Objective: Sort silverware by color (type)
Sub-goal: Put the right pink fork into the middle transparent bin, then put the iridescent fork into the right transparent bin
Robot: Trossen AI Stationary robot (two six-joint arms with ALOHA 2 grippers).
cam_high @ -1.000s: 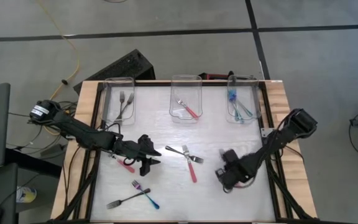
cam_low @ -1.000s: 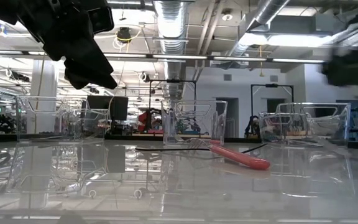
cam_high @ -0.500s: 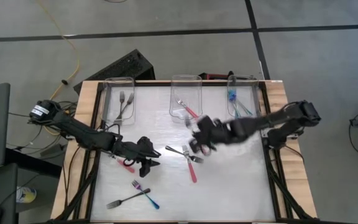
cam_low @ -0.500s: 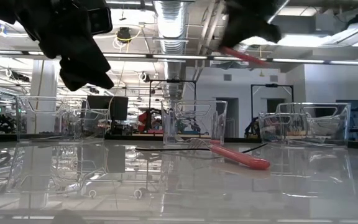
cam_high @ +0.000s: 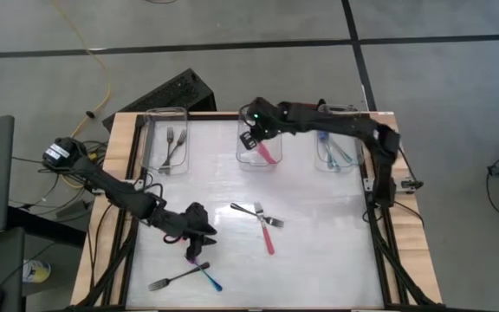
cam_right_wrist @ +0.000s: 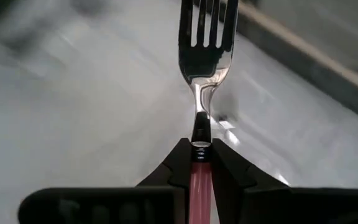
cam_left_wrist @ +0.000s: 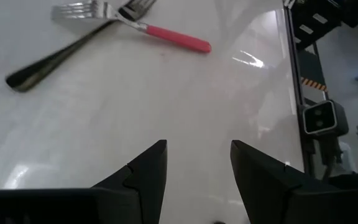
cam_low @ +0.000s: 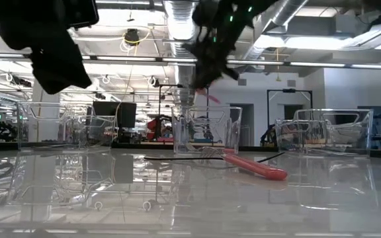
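My right gripper [cam_high: 254, 139] hangs over the middle clear bin [cam_high: 243, 113], shut on a pink-handled fork [cam_right_wrist: 202, 74] whose tines point away from the wrist. Another red fork [cam_high: 268, 155] lies in that bin. My left gripper [cam_high: 199, 236] is open, low over the near-left part of the table. Ahead of it a dark grey fork [cam_left_wrist: 55, 55] and a red-handled fork [cam_left_wrist: 178, 38] lie crossed at their heads. A grey fork [cam_high: 173, 277] and a teal-handled fork [cam_high: 212, 280] lie by the near edge. My right gripper pinches the pink fork's handle at its end beside the metal neck [cam_right_wrist: 201, 163] between both fingers. The fingers lie along the fork. The fork is lifted clear above the middle bin, and its neck and tines stick out past the fingertips.
Three clear bins stand along the far edge: the left bin [cam_high: 154, 121] holds grey forks, the right bin [cam_high: 353, 117] holds teal forks. The table's wooden frame [cam_high: 119, 156] rims the white top. Bare table surface lies at the near right [cam_high: 327, 251].
My right gripper has swung up from the near right of the table, across the middle, to the far edge over the middle bin, carrying the pink fork lifted clear. My left gripper has shifted a little toward the near edge.
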